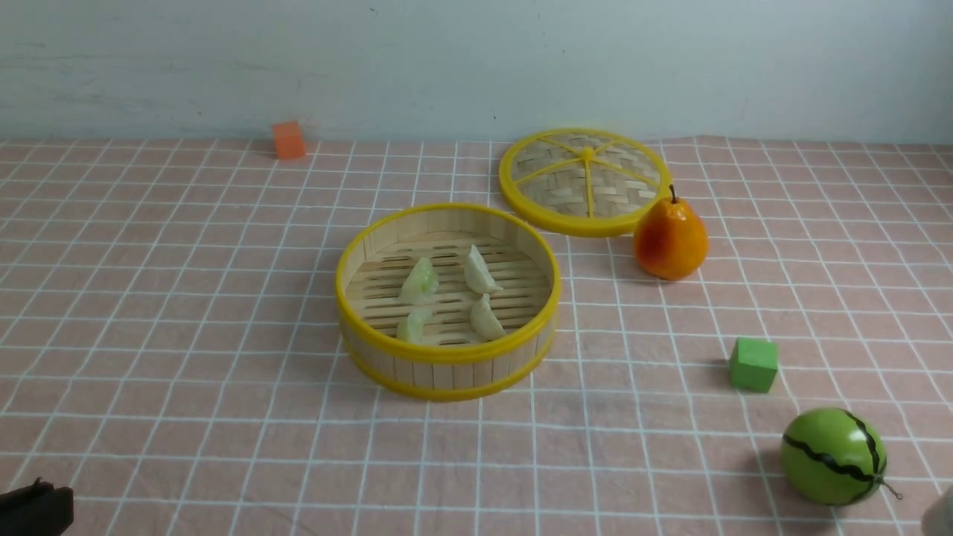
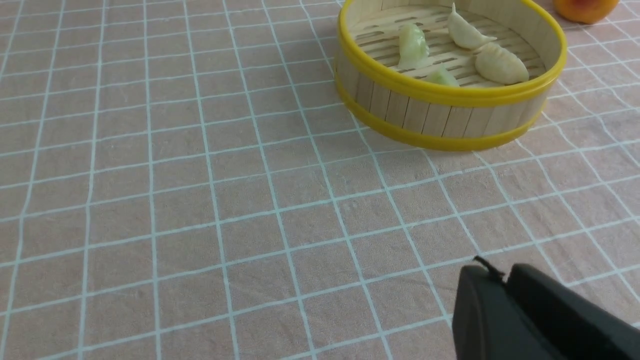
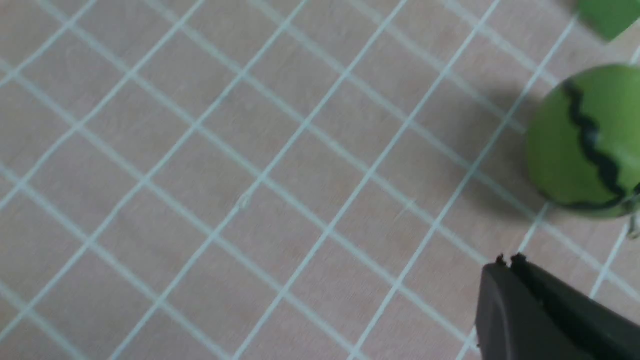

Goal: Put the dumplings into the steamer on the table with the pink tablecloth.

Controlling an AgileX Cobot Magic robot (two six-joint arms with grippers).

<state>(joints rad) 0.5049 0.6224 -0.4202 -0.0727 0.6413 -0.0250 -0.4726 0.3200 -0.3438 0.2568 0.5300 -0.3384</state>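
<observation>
Showed wide bare counter point(image 1: 186, 298) toward 9 o'clock of the steamer point(image 1: 447, 356); crowded from 1 to 4 o'clock by lid point(image 1: 586, 181), pear point(image 1: 670, 240), green cube point(image 1: 753, 364) and watermelon point(image 1: 834, 456). Held all four dumplings point(image 1: 419, 281) on its slats, long axes roughly 12-to-6. Lay well apart from left fingers point(image 2: 480, 310) at 7 o'clock and right fingers point(image 3: 500, 310) at 5 o'clock, both clenched, empty.

Pink white-gridded tablecloth point(image 1: 186, 298), yellow-rimmed steamer point(image 1: 447, 357)

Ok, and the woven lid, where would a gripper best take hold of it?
From above, probably: the lid lies flat, so only its yellow rim offers a lip; take the left edge, since the pear crowds the near-right side.
</observation>
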